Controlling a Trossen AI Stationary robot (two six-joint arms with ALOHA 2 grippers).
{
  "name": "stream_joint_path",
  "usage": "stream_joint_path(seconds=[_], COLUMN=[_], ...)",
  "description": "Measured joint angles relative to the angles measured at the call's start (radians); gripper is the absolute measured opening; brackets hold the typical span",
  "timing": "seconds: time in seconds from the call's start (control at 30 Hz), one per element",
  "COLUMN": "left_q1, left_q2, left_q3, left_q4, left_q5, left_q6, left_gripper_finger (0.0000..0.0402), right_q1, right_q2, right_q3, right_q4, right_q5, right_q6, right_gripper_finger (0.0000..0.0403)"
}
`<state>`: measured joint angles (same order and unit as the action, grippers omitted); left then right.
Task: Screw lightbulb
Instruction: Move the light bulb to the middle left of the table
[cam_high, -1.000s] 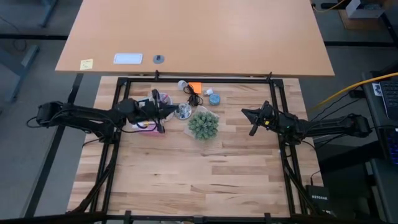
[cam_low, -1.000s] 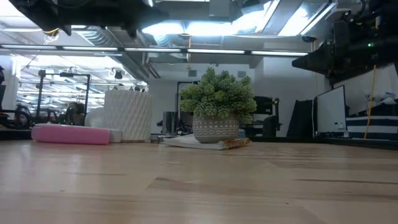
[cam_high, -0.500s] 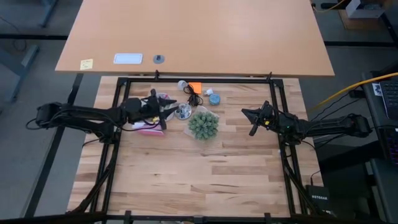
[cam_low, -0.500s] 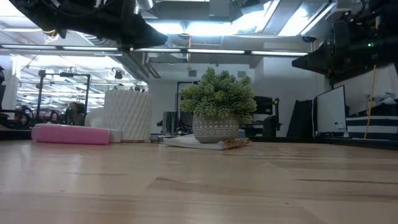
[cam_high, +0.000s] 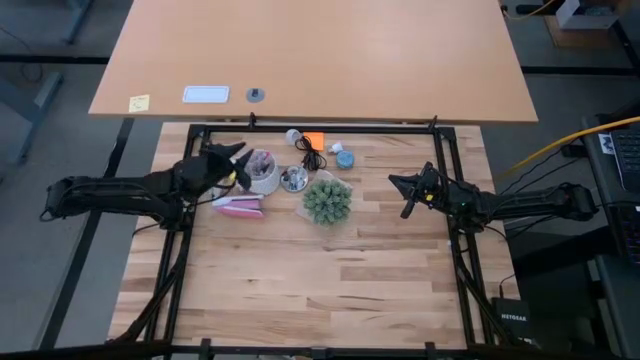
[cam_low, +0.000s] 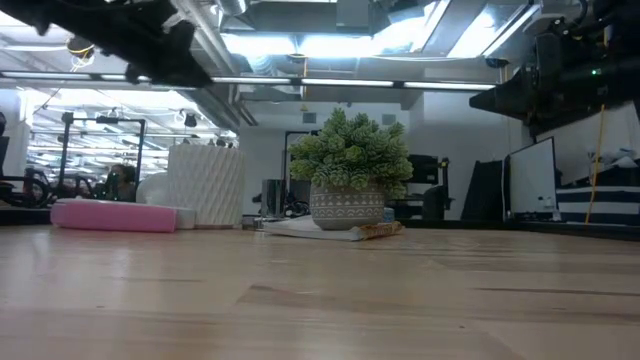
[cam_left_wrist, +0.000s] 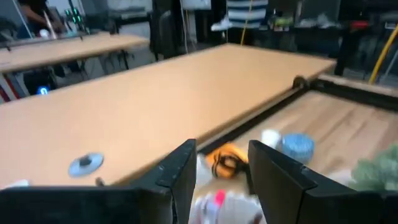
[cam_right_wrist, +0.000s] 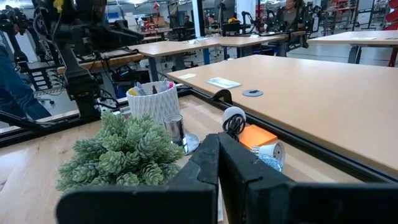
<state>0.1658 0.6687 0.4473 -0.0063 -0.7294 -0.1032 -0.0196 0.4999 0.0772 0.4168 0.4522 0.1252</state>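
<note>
I see the lightbulb lying on its side at the table's far edge beside the orange pad; which way it points looks unclear. My left gripper hangs open, empty, beside the white cup. The right gripper is closed, empty.

Robotics lab or workshop. Wooden work table in black metal frame, large bare desk at 12 o'clock. Beyond: rows of similar desks, other robot arms, monitor, exposed ceiling ducts and strip lights.
</note>
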Motion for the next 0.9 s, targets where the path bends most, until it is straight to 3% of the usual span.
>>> stream_joint_path(seconds=[0.1, 0.57, 0.9], left_q1=[0.0, 0.0, 0.0], left_q2=[-0.042, -0.087, 0.007], left_q3=[0.0, 0.0, -0.023], left_q4=[-0.126, -0.656, -0.703], left_q5=[0.0, 0.051, 0.087], left_q6=[-0.096, -0.939, -1.162], left_gripper_finger=[0.0139, 0.0139, 0.0139], right_q1=[0.0, 0.0, 0.0], right_q2=[0.0, 0.0, 0.0], right_q3=[0.0, 0.0, 0.0], right_q4=[0.0, -0.003, -0.006], right_q5=[0.0, 0.0, -0.001], right_q6=[0.0, 0.0, 0.0], right_gripper_finger=[0.0005, 0.0005, 0.0005])
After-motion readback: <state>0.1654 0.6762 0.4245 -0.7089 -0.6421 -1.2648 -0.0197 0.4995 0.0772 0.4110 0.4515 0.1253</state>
